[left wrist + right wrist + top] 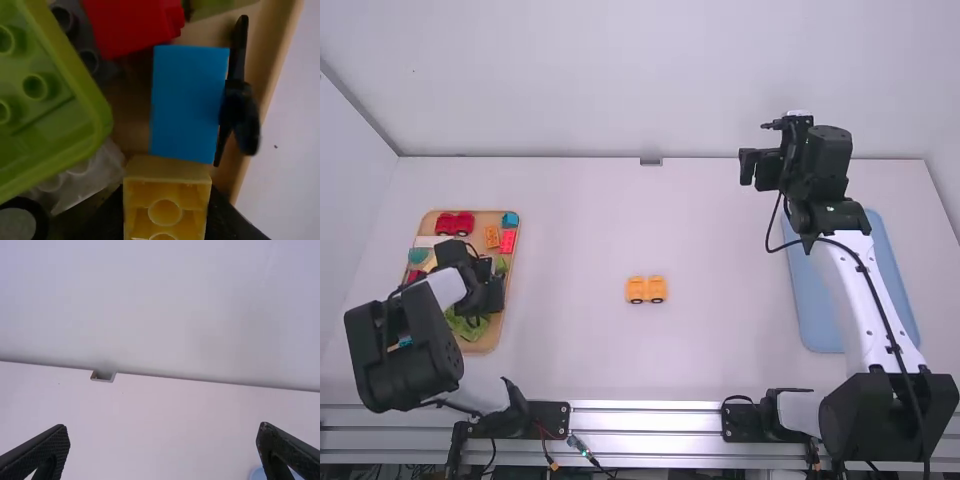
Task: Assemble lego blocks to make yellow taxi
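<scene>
Held block: yellow (167, 169), boxy, with a hollow face showing rounded tubes inside; that open face is turned toward the left wrist camera.
Block's place: gripped between the two fingers of the left pincer (488, 288).
Wheeled piece: yellow-orange (657, 287), made up of two blocky halves side by side, with a dark round wheel low on each half.
Piece's pose: upright on its wheels.
Piece's place: on the table, well apart from the left pincer on its right side, and nearer the arm bases than the right pincer (756, 170).
</scene>
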